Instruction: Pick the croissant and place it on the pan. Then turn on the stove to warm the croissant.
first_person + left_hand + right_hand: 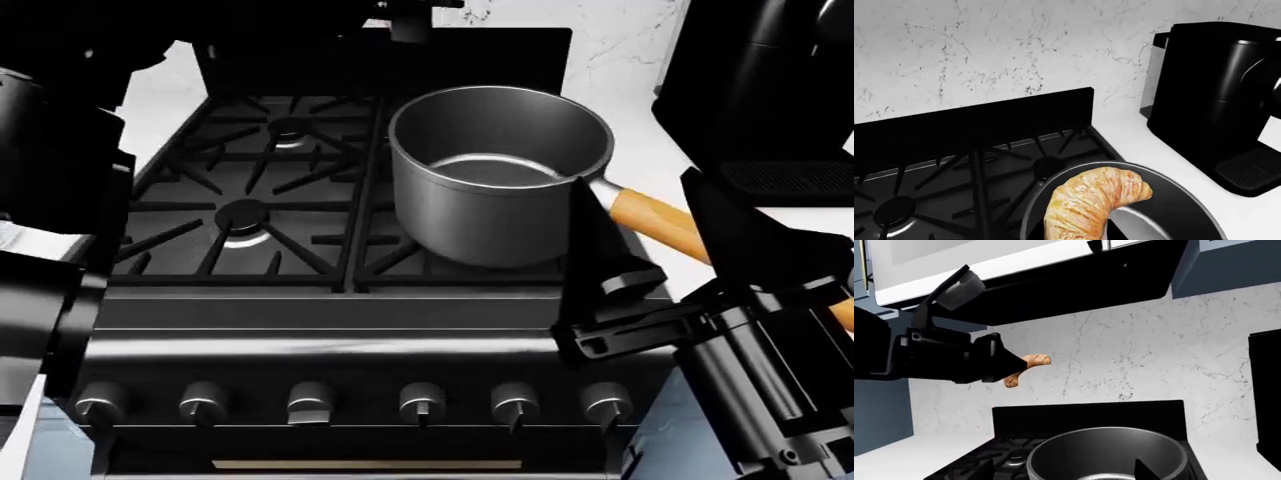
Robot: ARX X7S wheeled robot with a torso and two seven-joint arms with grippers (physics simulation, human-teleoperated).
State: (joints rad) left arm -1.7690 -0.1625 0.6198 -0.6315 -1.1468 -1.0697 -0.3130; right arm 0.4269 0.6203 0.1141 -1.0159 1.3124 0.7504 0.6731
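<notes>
Marble-walled kitchen, black stove (334, 230). Left pincer (1004, 367) clamped on croissant (1029, 367), high above pan (501, 170). Right pincer (627, 285) spread, empty. Probably light, flaky, crushable: gentle mid-body grip.

the pan (497, 180) is supported on the cast-iron grates of the stove (254, 215), over the front right burner, its wooden handle projecting past the stove's right edge. a black coffee machine (1217, 97) is seated on the white counter (1167, 160) beside the stove.
</notes>
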